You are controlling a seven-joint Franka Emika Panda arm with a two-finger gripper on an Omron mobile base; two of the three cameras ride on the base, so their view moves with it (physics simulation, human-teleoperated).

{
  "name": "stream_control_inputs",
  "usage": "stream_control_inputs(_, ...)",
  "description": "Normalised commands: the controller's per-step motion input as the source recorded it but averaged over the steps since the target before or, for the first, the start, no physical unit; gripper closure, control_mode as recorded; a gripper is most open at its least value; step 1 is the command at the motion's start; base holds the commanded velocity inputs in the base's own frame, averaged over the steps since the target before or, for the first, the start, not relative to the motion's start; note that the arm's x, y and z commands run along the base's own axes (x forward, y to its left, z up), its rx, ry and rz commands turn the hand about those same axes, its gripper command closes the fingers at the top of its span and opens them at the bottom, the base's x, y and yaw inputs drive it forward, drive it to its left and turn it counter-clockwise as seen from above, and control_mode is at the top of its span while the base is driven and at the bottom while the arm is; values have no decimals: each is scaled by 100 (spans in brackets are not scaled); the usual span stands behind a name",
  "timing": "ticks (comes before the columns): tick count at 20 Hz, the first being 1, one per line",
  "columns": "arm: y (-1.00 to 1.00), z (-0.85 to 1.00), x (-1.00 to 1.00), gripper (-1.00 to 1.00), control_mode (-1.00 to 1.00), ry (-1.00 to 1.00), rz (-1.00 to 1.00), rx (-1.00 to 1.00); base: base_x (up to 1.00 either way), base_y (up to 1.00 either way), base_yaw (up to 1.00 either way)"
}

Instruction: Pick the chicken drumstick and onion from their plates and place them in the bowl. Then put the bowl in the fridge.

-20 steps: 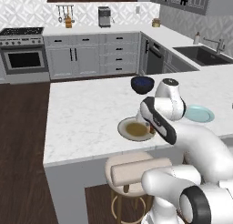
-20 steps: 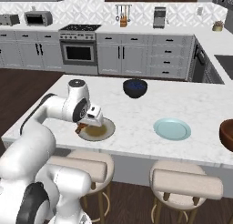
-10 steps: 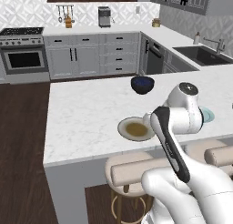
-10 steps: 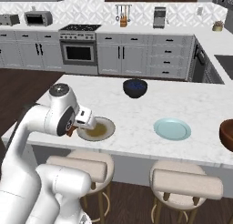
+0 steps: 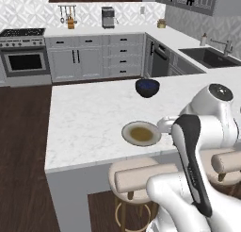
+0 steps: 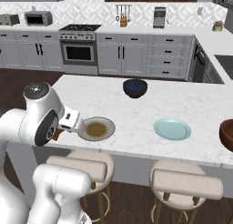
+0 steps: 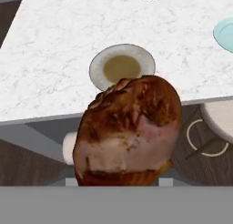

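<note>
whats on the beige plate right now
Nothing lies on the beige-grey plate; its brownish centre is bare. The chicken drumstick is lifted off it in the gripper, above the counter's edge. The drumstick sits between the fingertips in the hand view.

My arm sits at the left, folded low beside the worktop [image 6: 136, 109] edge. Just right of it lies the beige-grey plate [image 6: 96, 129], bare. Further right is the pale blue plate [image 6: 172, 129], and the wooden bowl [image 6: 227, 134] (cut off by the frame) at the far right. The dark navy bowl [image 6: 135, 88] stands behind, toward the stove [image 6: 80, 44].
</note>
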Motion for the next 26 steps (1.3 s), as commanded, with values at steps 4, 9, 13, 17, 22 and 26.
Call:
stream_control_inputs(4,0,19,-29,100,100,7,0,4,-27,-10,0)
stream_control_inputs(9,0,0,0,100,100,0,0,0,-76,-96,-1)
stream_control_inputs(13,0,0,0,100,100,0,0,0,-56,-100,0)
stream_control_inputs(17,0,0,0,100,100,0,0,0,-18,-100,0)
stream_control_inputs(22,0,0,0,100,100,0,0,0,3,-100,-2)
stream_control_inputs(26,0,0,0,100,100,0,0,0,5,-100,-6)
